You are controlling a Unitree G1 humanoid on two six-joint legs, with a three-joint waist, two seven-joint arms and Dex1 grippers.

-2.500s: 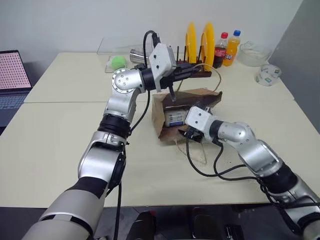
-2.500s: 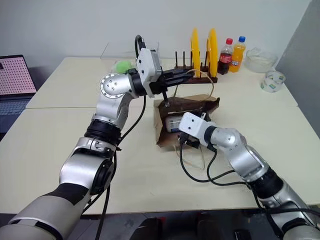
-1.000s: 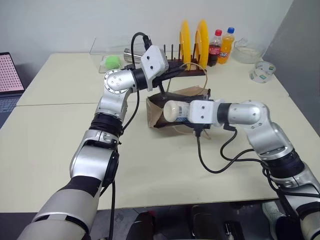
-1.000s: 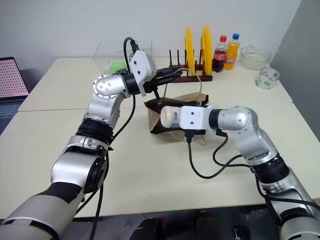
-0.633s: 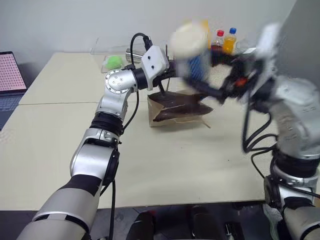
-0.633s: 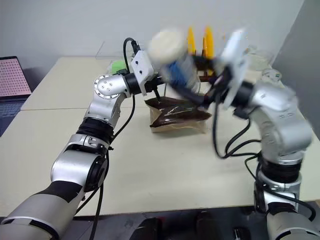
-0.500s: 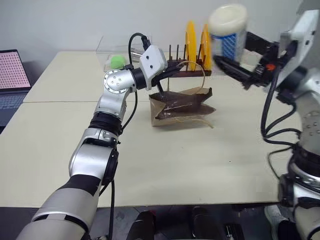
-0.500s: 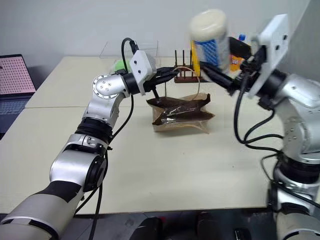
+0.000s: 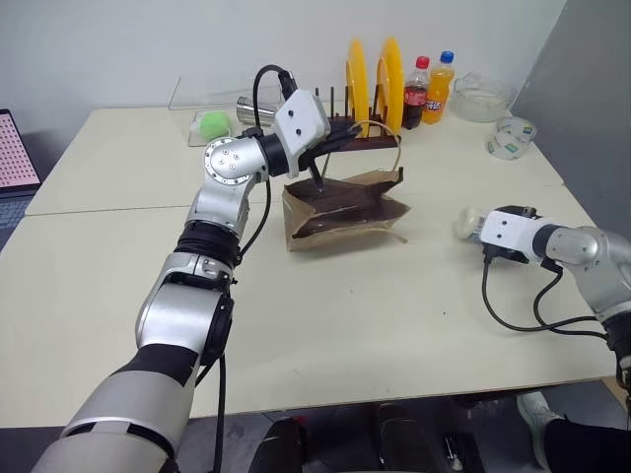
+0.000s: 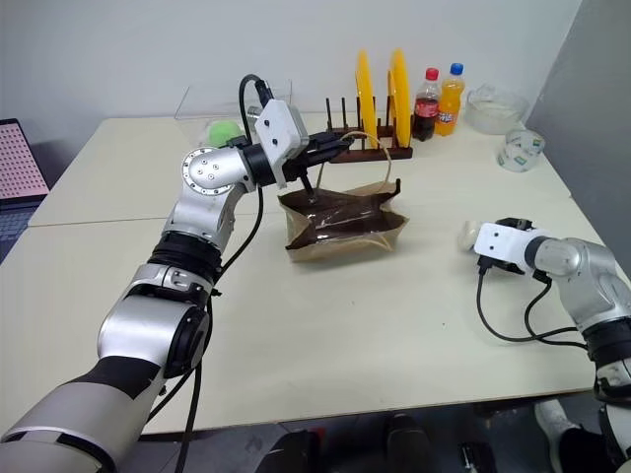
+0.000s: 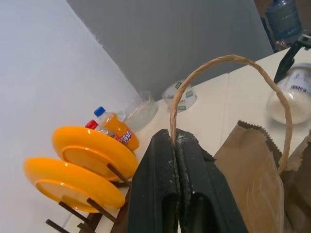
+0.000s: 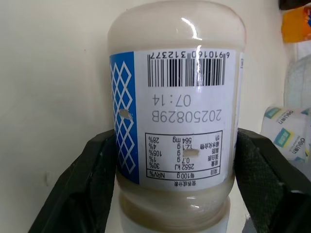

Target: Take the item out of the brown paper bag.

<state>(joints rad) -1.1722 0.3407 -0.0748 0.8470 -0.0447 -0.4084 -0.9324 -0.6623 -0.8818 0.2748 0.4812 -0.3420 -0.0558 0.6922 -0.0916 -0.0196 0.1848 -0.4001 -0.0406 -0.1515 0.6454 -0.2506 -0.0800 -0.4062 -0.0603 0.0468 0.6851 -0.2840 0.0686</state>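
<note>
At right of the frame, the right gripper [image 12: 176, 187] clamps the item [image 12: 176, 121], a cream-white bottle, low over the table [image 9: 325, 315]. Farther back at centre, the left gripper [image 11: 176, 145] pinches a cord handle [image 11: 228, 60] of the brown paper bag [image 9: 340, 209].

You see the bottle [image 12: 175, 116], pale cream with a white and blue label, clamped between the right claw's [image 10: 471, 237] fingers, well apart from the bag [image 9: 340, 209]. The creased brown bag rests on the table, one cord handle [image 11: 228, 92] held by the left claw [image 11: 175, 141].
</note>
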